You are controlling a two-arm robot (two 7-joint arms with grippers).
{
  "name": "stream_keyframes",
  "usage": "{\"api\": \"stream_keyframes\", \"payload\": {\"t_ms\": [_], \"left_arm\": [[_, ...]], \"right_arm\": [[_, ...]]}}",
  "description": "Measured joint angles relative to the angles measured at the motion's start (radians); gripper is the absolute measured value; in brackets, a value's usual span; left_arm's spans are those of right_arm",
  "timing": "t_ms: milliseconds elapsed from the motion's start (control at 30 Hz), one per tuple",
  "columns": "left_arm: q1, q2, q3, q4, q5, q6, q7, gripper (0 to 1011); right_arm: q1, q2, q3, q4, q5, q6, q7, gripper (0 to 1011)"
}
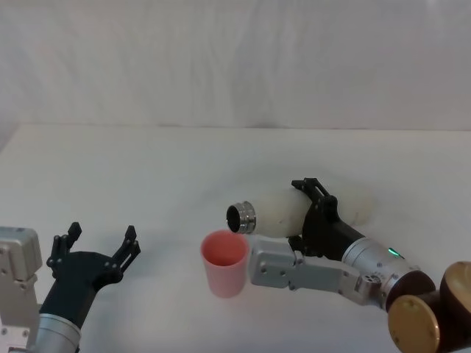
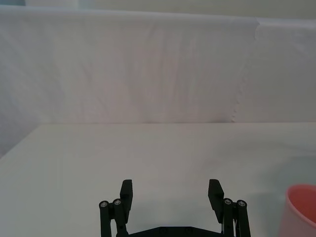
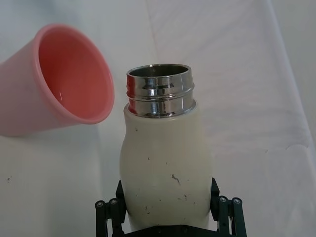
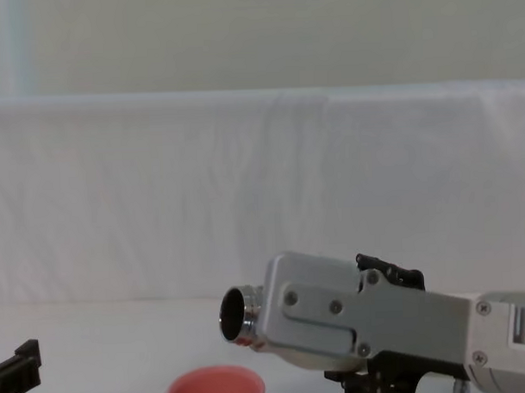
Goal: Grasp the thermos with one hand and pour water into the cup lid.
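Note:
My right gripper (image 1: 305, 213) is shut on the cream-white thermos (image 1: 274, 212), holding it tipped almost level above the table. Its steel neck (image 1: 241, 216) points toward my left and hangs just over the far rim of the pink cup lid (image 1: 224, 262), which stands upright. In the right wrist view the thermos (image 3: 165, 158) sits between the black fingers (image 3: 217, 207), its open mouth next to the cup lid (image 3: 69, 84). The chest view shows the neck (image 4: 241, 316) above the cup lid (image 4: 215, 388). My left gripper (image 1: 99, 246) rests open at the near left.
The white table (image 1: 184, 162) runs back to a white cloth wall (image 1: 235, 66). My right forearm (image 1: 324, 276) lies low, just right of the cup lid. In the left wrist view the cup lid (image 2: 302, 210) stands to one side of the open left gripper (image 2: 171, 190).

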Motion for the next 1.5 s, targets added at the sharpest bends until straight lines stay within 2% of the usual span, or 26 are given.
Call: {"api": "stream_keyframes", "payload": {"t_ms": [500,1500], "left_arm": [[0.000,0.000,0.000,0.000,0.000,0.000,0.000,1001],[0.000,0.000,0.000,0.000,0.000,0.000,0.000,1001]], "right_arm": [[0.001,-0.013,-0.003,0.011,-0.056,0.027,-0.003,962],[0.009,-0.005,-0.019,0.006,-0.115,0.020,0.003,962]]}}
